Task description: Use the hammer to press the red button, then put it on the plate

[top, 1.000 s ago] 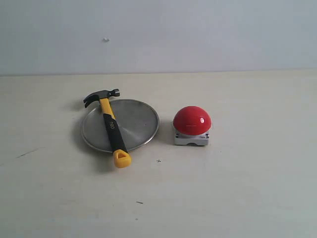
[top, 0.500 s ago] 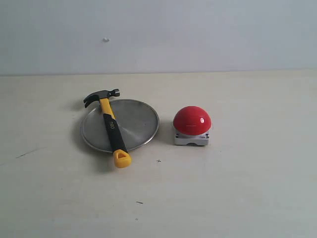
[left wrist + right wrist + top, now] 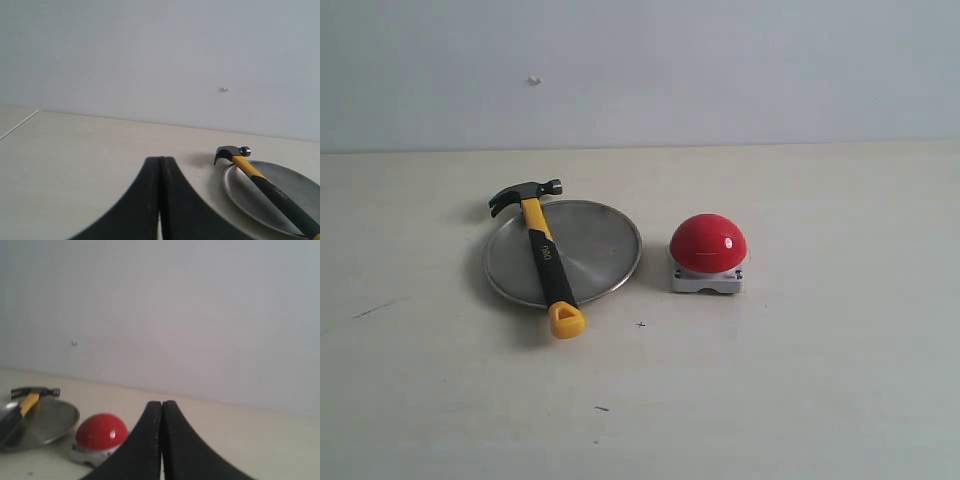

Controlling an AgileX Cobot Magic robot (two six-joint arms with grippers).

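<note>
Hammer [image 3: 542,250] lying slantwise across the left part of the plate [image 3: 600,250], handle resting on the metal. Dark steel head past the far rim, claw pointing left. Yellow holed end past the near rim, over the desk [image 3: 800,380]. Black grip in the middle of the handle, yellow neck just under the head.

Plate flat on the desk, left of centre in the exterior view. Red button [image 3: 708,242] on its grey square base just to the right of the plate, close but not touching, dome up.

Left tool [image 3: 160,165] clenched, black fingers pressed flat together, grasping nothing, well back from hammer and plate. Right tool [image 3: 161,407] likewise clenched and empty, apart from the button. Pale plain wall [image 3: 720,70] behind the desk.
</note>
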